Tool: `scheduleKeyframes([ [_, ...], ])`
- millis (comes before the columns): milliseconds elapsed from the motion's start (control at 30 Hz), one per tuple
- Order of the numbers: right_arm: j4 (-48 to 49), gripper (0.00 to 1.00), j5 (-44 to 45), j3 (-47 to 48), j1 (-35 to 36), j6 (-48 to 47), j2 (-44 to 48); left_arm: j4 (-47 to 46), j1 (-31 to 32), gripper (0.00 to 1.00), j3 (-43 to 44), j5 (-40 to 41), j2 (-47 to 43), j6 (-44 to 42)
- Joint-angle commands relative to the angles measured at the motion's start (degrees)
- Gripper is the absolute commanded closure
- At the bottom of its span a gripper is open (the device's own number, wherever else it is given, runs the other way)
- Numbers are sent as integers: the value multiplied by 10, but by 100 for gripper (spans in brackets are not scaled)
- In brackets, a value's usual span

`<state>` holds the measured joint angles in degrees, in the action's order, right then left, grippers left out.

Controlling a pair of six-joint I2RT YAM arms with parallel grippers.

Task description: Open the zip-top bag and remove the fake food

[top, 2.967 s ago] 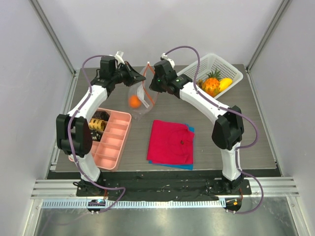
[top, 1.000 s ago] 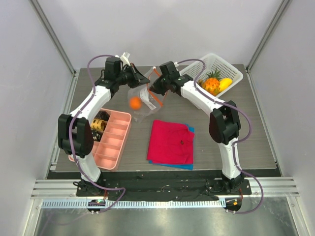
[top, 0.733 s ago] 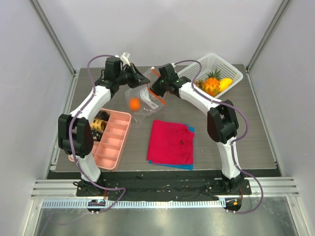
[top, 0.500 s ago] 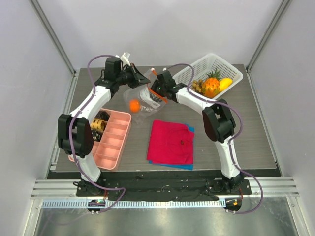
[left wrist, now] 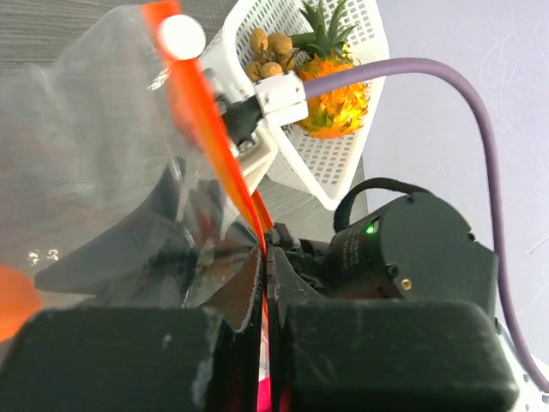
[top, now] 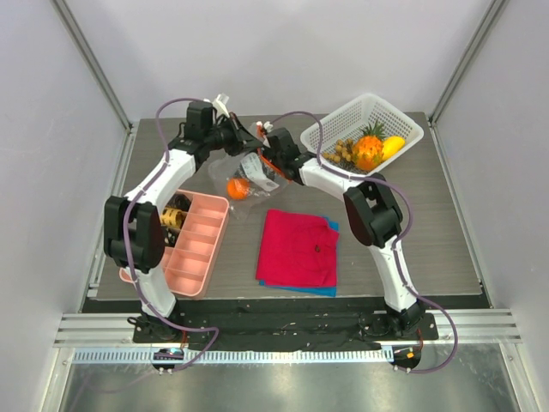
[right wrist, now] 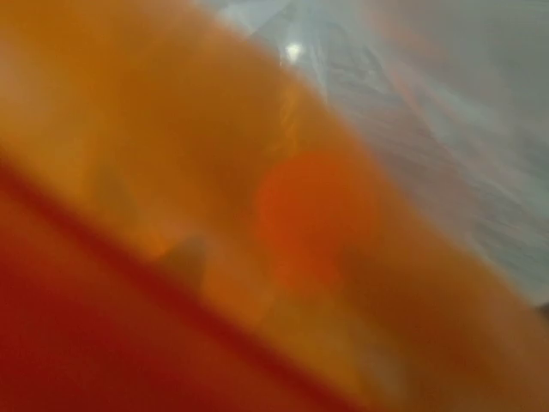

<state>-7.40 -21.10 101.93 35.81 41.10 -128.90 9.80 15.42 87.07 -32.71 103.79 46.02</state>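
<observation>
Clear crinkly bag (top: pixel 225 168), round orange fruit (top: pixel 238 188)

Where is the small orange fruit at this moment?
In the top view, the orange fruit lies inside the zip-top bag, left of centre, just beyond the pink tray and the red cloth.

You've got a white mesh basket (top: pixel 403 120) up in the far right corner of the worktop (top: pixel 429 223). A pink divided tray (top: pixel 196 245) sits near the left edge, with some dark ringed doughnut-looking pieces (top: pixel 174 219) inside it at its far left side. Toward the near middle, a red cloth (top: pixel 298 249) lies flat on a blue cloth (top: pixel 310 291), with only a sliver of blue peeking out.
</observation>
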Motion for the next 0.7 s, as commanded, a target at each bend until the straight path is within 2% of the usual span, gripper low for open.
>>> scheduleKeyframes([
  [0, 33, 27, -28, 2, 12, -51, -23, -11, 5, 100, 21, -14, 3, -3],
  [333, 23, 9, -10, 16, 26, -102, -65, 9, 4, 100, 23, 5, 10, -8],
  [567, 104, 9, -24, 12, 26, -43, -83, 14, 4, 100, 24, 6, 10, -11],
  [667, 140, 14, -22, 5, 26, -23, -82, 16, 4, 100, 25, 7, 9, -13],
])
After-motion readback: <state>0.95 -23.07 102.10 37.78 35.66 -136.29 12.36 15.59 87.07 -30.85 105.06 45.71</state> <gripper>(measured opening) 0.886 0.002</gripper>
